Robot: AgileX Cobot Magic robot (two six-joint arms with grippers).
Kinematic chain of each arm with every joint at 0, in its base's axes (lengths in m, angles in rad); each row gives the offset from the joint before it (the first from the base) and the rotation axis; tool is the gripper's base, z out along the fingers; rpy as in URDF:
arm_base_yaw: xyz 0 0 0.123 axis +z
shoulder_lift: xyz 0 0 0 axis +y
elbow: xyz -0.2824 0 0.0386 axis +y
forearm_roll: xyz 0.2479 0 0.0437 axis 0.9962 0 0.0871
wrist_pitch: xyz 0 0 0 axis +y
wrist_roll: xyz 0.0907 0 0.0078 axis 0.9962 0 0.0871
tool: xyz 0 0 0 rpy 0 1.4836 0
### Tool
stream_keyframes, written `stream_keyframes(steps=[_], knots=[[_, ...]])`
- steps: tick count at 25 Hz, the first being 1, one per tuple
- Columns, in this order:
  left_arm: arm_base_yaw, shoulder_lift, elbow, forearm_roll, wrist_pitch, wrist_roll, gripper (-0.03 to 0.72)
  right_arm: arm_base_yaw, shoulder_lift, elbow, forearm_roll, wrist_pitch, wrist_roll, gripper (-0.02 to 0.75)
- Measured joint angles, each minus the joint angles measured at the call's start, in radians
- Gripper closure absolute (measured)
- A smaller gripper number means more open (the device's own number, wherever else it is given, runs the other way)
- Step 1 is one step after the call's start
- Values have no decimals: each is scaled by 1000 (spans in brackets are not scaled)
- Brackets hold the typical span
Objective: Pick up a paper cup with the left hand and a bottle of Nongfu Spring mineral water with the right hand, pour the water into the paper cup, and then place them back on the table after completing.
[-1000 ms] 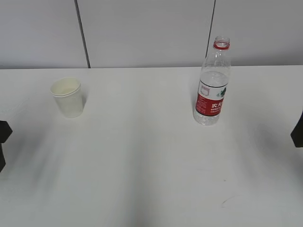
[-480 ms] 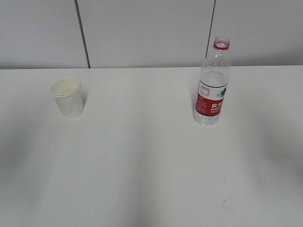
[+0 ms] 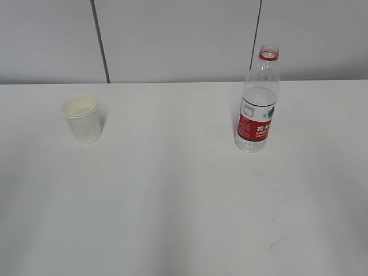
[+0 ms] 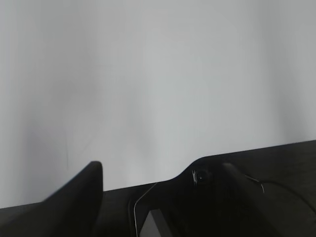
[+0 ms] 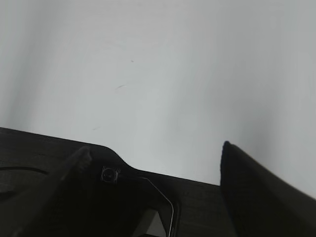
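Note:
A white paper cup [image 3: 83,118] stands upright on the white table [image 3: 172,190] at the left. A clear Nongfu Spring bottle [image 3: 257,100] with a red label and a red neck ring stands upright at the right, uncapped, with clear water [image 3: 260,95] in it. Neither arm shows in the exterior view. In the left wrist view my left gripper [image 4: 160,168] is open and empty over bare table. In the right wrist view my right gripper [image 5: 156,148] is open and empty over bare table. Neither wrist view shows the cup or the bottle.
A grey panelled wall [image 3: 172,40] runs behind the table's far edge. A small dark mark [image 3: 276,244] lies on the tabletop near the front right.
One second ago dark arm parts showed at the left and right edges of the exterior view. They have drawn out of view. The cup and bottle have not moved.

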Motion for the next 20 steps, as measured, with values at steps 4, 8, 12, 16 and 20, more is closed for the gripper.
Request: stream_keyframes(steps=[4, 8, 12, 16, 20], knots=[[0, -131, 34, 0, 6, 0, 241, 0, -133, 74, 0, 5, -24, 151], [0, -262, 71, 0, 1, 14, 242, 0, -265, 140, -1, 10, -68, 151], [0, -384, 116, 0, 0, 49, 242, 0, -387, 191, -1, -6, -109, 150], [0, -504, 161, 0, 0, 75, 244, 0, -495, 222, -1, -48, -147, 150], [0, -612, 209, 0, -3, 82, 250, 0, -569, 269, -1, -84, -162, 151]])
